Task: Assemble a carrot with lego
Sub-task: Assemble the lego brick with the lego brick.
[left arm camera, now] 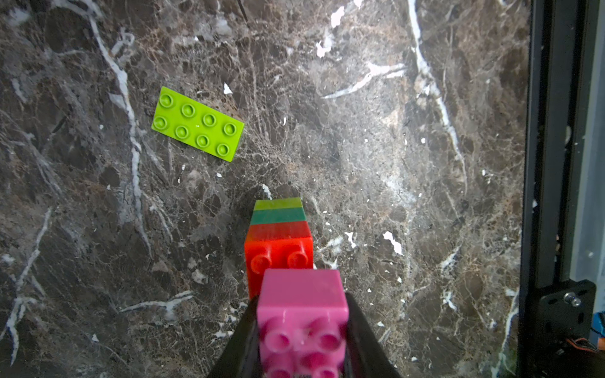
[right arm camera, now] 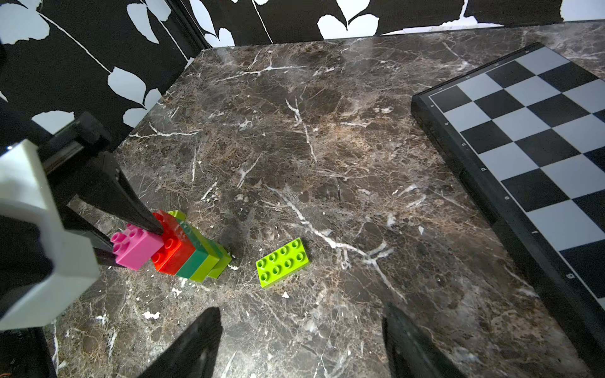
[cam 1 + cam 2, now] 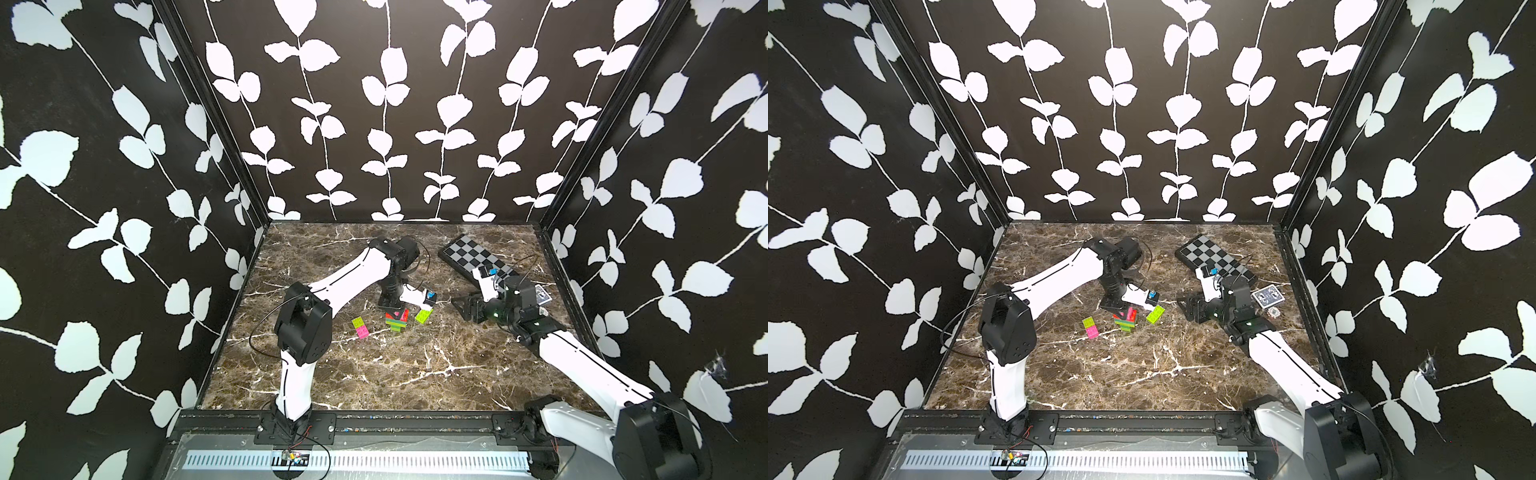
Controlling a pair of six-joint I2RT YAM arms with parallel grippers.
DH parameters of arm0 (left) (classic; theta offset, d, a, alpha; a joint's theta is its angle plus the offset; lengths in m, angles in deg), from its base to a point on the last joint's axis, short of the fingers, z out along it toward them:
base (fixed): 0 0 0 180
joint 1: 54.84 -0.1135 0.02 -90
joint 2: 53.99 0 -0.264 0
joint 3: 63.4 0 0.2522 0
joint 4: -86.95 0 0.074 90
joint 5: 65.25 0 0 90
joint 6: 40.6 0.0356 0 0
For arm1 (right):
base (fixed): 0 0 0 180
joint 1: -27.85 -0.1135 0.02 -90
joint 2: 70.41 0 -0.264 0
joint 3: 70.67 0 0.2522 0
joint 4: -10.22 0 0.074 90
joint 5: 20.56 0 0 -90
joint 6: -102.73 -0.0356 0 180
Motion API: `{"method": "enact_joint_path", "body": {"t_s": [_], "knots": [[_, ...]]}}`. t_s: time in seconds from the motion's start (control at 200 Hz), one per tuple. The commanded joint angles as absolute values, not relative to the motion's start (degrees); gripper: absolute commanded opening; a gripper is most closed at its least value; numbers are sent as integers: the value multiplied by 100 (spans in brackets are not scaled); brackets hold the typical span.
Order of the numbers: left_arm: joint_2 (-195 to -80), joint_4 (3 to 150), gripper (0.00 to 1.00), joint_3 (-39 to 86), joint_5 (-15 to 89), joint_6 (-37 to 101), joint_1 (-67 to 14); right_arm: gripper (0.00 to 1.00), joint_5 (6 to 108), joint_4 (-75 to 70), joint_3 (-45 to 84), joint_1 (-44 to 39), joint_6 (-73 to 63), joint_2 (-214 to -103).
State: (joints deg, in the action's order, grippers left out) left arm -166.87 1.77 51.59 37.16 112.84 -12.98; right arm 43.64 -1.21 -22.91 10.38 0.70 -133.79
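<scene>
The carrot (image 2: 183, 252) is a tilted stack: a pink brick (image 1: 302, 294), an orange-red brick (image 1: 278, 248), then dark green and lime layers, with the lime end down on the marble. My left gripper (image 1: 302, 299) is shut on the pink brick; it shows in both top views (image 3: 392, 309) (image 3: 1121, 309). A loose lime lego plate (image 2: 283, 261) (image 1: 197, 123) lies studs up just right of the stack. A lime and pink pair of lego bricks (image 3: 360, 327) (image 3: 1091, 327) lies to its left. My right gripper (image 2: 301, 309) (image 3: 467, 309) is open and holds nothing, right of the plate.
A black-and-grey chessboard (image 3: 469, 253) (image 2: 537, 131) lies at the back right, behind the right arm. A deck of cards (image 3: 1268, 297) sits near the right wall. Patterned walls close in the table on three sides.
</scene>
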Motion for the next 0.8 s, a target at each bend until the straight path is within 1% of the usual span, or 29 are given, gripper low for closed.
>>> {"method": "enact_joint_path", "body": {"t_s": [0.0,0.795], "knots": [[-16704,42,8,5167,3594,11257,-1266,77,4297,50,-2447,1069,86,-13400],[-16869,66,8,4948,3243,11176,-1274,77,4215,84,-2445,1077,78,-13488]]}}
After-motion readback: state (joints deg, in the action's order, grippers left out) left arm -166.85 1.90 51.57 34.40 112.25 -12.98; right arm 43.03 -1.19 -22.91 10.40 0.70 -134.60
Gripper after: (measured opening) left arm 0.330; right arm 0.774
